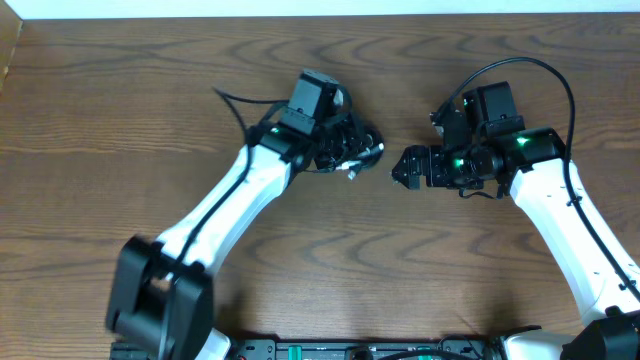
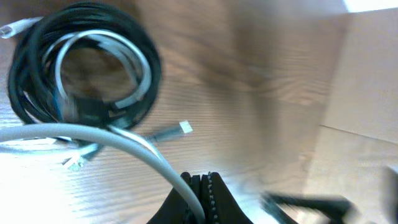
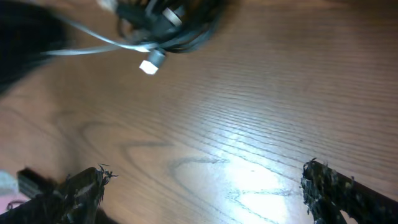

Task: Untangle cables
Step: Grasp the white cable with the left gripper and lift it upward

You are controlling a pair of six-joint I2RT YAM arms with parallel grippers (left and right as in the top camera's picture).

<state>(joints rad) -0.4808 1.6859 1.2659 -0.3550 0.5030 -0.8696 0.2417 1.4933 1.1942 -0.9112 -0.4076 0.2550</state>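
The cables (image 2: 81, 62) lie as a coil of black and white cords at the upper left of the left wrist view, with small plug ends (image 2: 183, 129) loose beside it. One white cable (image 2: 118, 138) arcs from the coil into my left gripper (image 2: 200, 178), which is shut on it. From overhead, my left gripper (image 1: 362, 150) covers most of the bundle (image 1: 352, 172). My right gripper (image 1: 400, 168) stands open a short way to the right, apart from the cords. In the right wrist view its fingers (image 3: 84, 186) are spread wide over bare wood, and the bundle (image 3: 161, 28) with a white plug (image 3: 151, 65) lies ahead.
The table is dark wood grain (image 1: 120, 120). A pale surface (image 2: 367, 93) borders it at the right of the left wrist view. Thick black wires (image 1: 540, 70) loop over the right arm.
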